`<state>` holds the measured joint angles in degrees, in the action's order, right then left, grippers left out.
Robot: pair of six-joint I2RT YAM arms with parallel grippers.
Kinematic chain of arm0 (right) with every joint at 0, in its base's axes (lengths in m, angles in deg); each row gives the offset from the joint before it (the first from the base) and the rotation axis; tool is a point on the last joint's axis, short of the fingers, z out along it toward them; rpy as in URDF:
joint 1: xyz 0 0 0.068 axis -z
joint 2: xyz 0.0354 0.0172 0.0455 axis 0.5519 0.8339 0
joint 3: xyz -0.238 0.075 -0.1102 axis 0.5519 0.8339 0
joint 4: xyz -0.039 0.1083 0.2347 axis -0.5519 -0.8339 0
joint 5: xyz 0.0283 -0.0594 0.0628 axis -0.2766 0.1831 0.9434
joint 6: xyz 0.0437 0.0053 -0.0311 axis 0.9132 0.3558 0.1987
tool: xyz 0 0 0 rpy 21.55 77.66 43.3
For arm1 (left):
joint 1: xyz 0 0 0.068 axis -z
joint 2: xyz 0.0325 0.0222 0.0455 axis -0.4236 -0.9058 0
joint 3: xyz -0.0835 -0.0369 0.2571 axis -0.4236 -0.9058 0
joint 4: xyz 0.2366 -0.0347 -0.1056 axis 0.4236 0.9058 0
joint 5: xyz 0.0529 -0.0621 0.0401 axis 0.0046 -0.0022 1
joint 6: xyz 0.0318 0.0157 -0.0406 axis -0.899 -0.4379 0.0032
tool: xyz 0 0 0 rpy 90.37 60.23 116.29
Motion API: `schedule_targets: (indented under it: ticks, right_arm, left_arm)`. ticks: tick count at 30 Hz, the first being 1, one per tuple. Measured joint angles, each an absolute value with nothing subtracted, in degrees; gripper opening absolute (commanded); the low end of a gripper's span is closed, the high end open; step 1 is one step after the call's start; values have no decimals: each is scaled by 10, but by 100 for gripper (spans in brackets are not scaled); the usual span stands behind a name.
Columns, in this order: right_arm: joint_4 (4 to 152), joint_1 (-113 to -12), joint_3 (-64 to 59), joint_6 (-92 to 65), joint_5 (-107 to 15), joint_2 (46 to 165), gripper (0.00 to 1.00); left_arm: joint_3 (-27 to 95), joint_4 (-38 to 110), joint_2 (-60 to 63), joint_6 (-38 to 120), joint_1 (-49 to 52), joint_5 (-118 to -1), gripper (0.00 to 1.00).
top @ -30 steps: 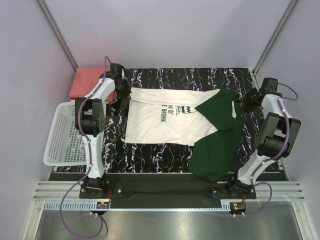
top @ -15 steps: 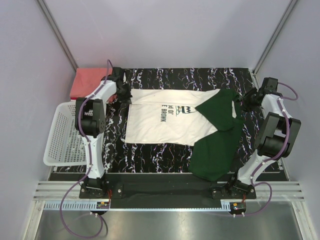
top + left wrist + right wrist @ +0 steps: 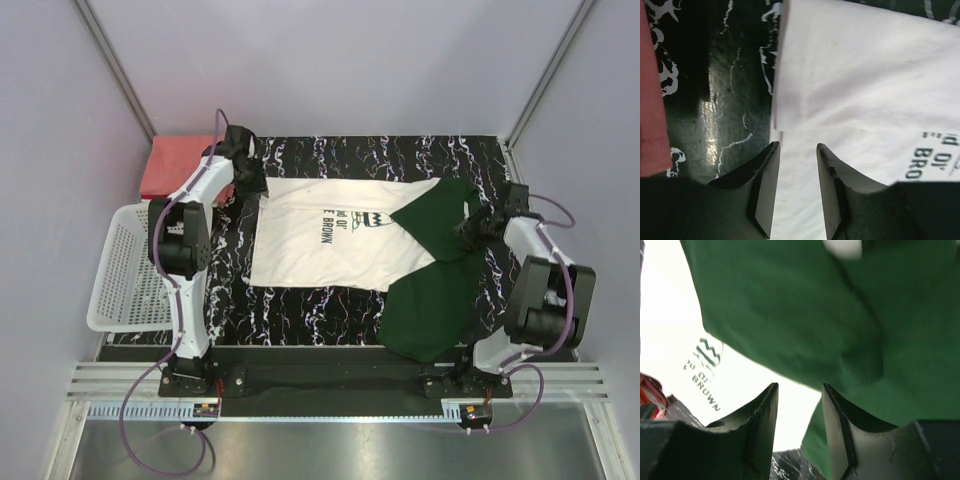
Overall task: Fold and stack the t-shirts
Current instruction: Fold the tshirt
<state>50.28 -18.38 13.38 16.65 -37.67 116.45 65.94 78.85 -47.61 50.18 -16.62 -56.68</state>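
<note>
Cloth fills most of both of my wrist views. The cream-white t-shirt (image 3: pixel 320 240) lies spread flat across the middle of the black marbled table (image 3: pixel 330 152). Its dark green part (image 3: pixel 435 222) is folded over its right end and trails toward the near edge of the table.

My left pincer (image 3: pixel 248 178) hovers at the shirt's far left corner. From its wrist, the left pincer (image 3: pixel 797 147) stands narrowly parted with nothing between the fingers. The white cloth (image 3: pixel 865 75) lies right under them, and a folded edge runs just beyond the tips.

My right pincer (image 3: pixel 470 228) sits over the green fold at the right end. That wrist view is blurred, but the right pincer (image 3: pixel 800 386) is also narrowly parted and grips nothing. Green cloth (image 3: pixel 840 315) lies ahead of it, and white cloth (image 3: pixel 670 330) to its left.

The dark chest lettering (image 3: pixel 330 228) reads "BROWN"; the smaller marks beside it I cannot make out.

The salmon-red t-shirt (image 3: pixel 175 165) lies folded at the far left corner, apart from the cream one, with bare table between them. The white mesh basket (image 3: pixel 125 270) sits at the left edge. Bare table shows along the far side and near the shirt's left half.
</note>
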Motion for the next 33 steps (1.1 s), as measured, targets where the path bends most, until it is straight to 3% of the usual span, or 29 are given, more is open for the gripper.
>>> schedule_targets:
  ticks: [7,16,33]
  right_arm:
    - [508,-203,241,218,-405,1043,48]
    - [549,-266,284,269,-444,1033,48]
    - [644,-318,326,324,-523,1071,51]
  left_arm:
    - [651,785,-361,494,-116,-627,45]
    - [628,778,-325,496,-12,-731,48]
    - [535,758,-262,494,-20,-764,49]
